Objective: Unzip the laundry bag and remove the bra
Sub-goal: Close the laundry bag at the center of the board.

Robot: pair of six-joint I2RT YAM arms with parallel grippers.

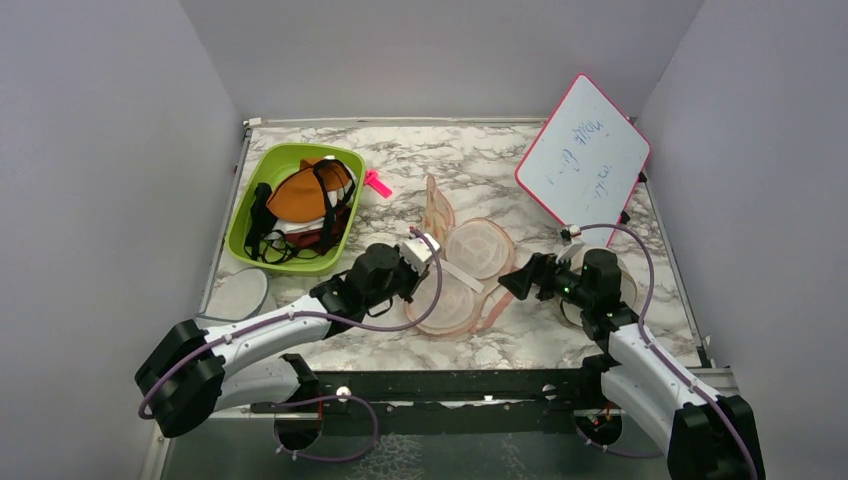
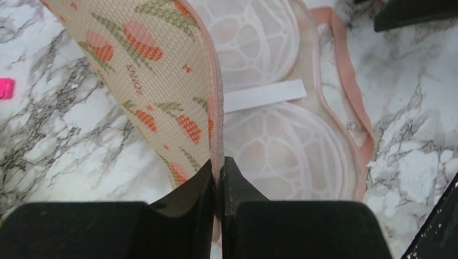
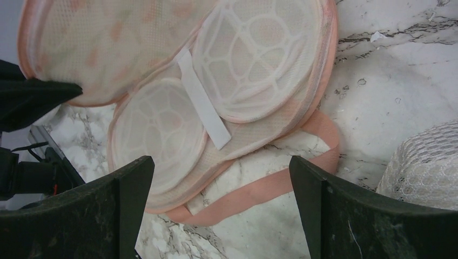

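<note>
The peach laundry bag [image 1: 470, 270] lies unzipped in the middle of the table, its carrot-print lid [image 2: 156, 65] raised on edge. My left gripper [image 2: 217, 167] is shut on the lid's pink zipper edging and holds it up; in the top view it [image 1: 425, 250] is at the bag's left side. Inside the bag only white mesh domes [image 3: 243, 70] show. My right gripper [image 3: 221, 178] is open and empty just above the bag's pink strap [image 3: 281, 183], at the bag's right edge [image 1: 510, 283]. The rust-orange bra [image 1: 300, 195] lies on top of the green bin.
The green bin [image 1: 240, 240] at the back left holds black and dark garments too. A pink clip [image 1: 377, 183] lies beside it. A whiteboard [image 1: 585, 160] leans at the back right. Round white mesh pouches lie under my right arm [image 3: 426, 162] and at the near left [image 1: 238, 293].
</note>
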